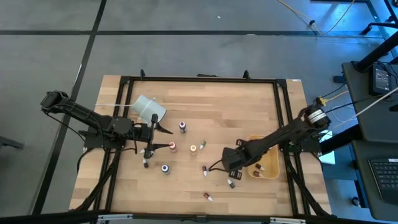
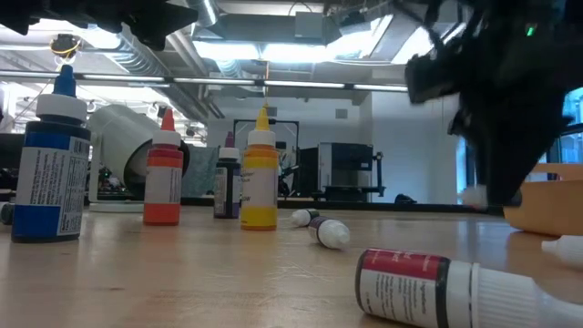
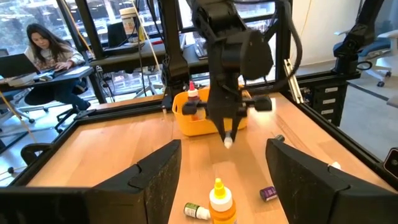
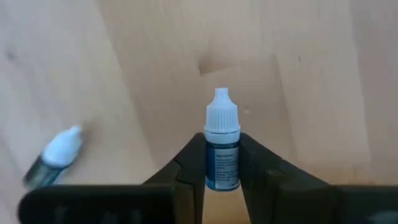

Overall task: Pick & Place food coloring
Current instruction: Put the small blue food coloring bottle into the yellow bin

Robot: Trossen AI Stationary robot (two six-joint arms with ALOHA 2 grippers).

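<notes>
Right wrist view: I have a bottle (image 4: pixel 222 151) pinched between my right fingers (image 4: pixel 186 163), white cap pointing out past the tips

The right gripper (image 1: pixel 231 163) has closed down on that small bottle and, as the left wrist view shows it, carries it clear of the table (image 1: pixel 217 106), just beside the yellow tray (image 1: pixel 272 175). So I judge this as the carry step: pick done, place not yet. Next I would swing the right arm over the tray, lower and let go; the cap hangs below the fingers, so it wants room above the bottles already in there. Another bottle (image 4: pixel 55 155) lies on the wood near my grip. My left gripper (image 1: pixel 151 134) waits part open and empty over the standing bottles, the yellow one (image 3: pixel 221 200) right in front of it
</notes>
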